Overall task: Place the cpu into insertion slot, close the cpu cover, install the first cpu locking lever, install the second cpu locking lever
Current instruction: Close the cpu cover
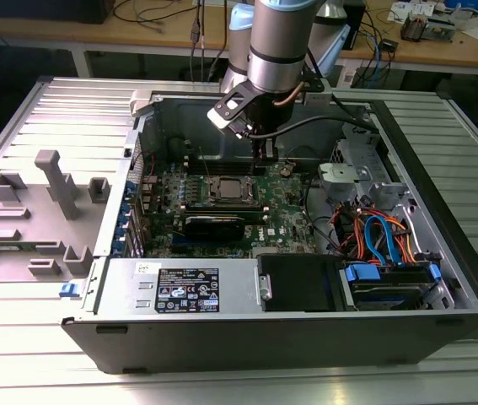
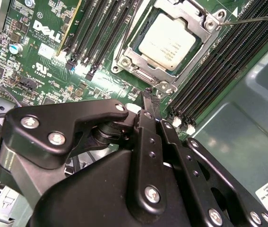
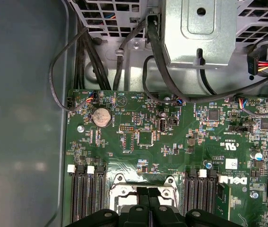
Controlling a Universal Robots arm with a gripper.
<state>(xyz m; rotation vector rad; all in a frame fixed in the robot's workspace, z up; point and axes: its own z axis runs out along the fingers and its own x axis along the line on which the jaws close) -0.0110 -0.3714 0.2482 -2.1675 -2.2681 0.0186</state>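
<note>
Arm, exterior view: grey robot arm (image 1: 276,42) reaches down into an open computer case (image 1: 264,346) lying on its side.
Gripper, exterior view: the gripper (image 1: 264,156) hangs low over the green motherboard (image 1: 281,224), just behind the insertion slot (image 1: 233,191).
Gripper, second wrist view: the black fingers are pressed together, with nothing visible between them; the gripper (image 2: 150,97) tips sit just beside one corner of the socket. Contact cannot be told.
Cpu, second wrist view: the cpu (image 2: 171,40) lies flat in the socket, its dull silver top facing up.
Cpu cover, second wrist view: the cpu cover (image 2: 141,66) lies down around the chip.
Lever, second wrist view: a thin metal rod (image 2: 254,19) juts from the far corner across the memory slots (image 2: 209,75).
Gripper, first wrist view: the gripper (image 3: 148,203) fingers lie side by side over the socket's metal rim (image 3: 122,182).
</note>
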